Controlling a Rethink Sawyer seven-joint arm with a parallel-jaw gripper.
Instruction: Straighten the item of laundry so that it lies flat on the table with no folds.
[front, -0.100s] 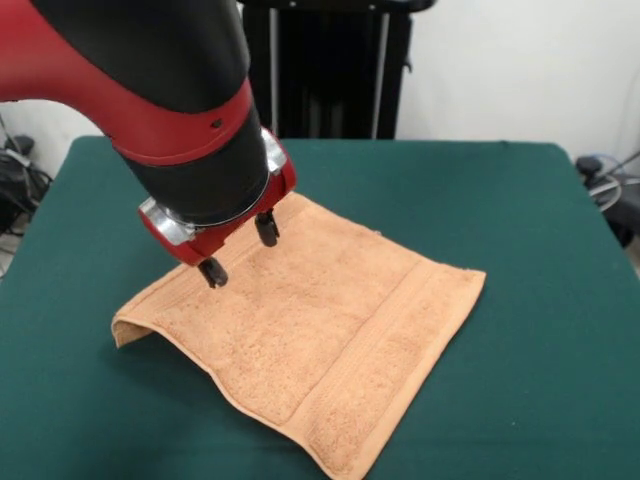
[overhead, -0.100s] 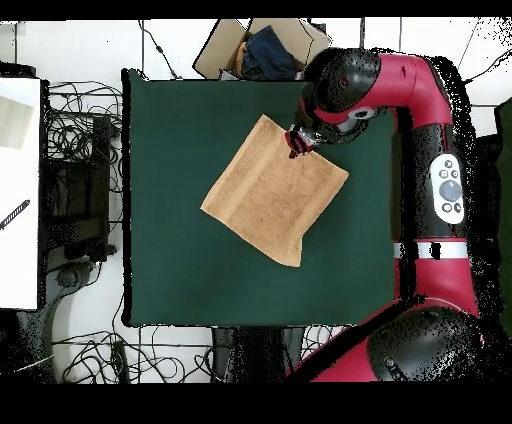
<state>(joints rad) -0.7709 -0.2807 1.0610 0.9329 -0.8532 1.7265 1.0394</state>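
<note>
Fingers (front, -0.100s: 240, 250) apart above peach towel (front, -0.100s: 320, 340), no legible writing

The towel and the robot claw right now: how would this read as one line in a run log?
towel: spread, left edge folded under | gripper: open, well above towel, holding nothing | table: green | task: unfinished

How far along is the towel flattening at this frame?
Mostly done: the towel lies spread open on the table. In hand: the open gripper hovers well above the towel, holding nothing. Left: the towel's left edge humps off the table and needs flattening.
</note>
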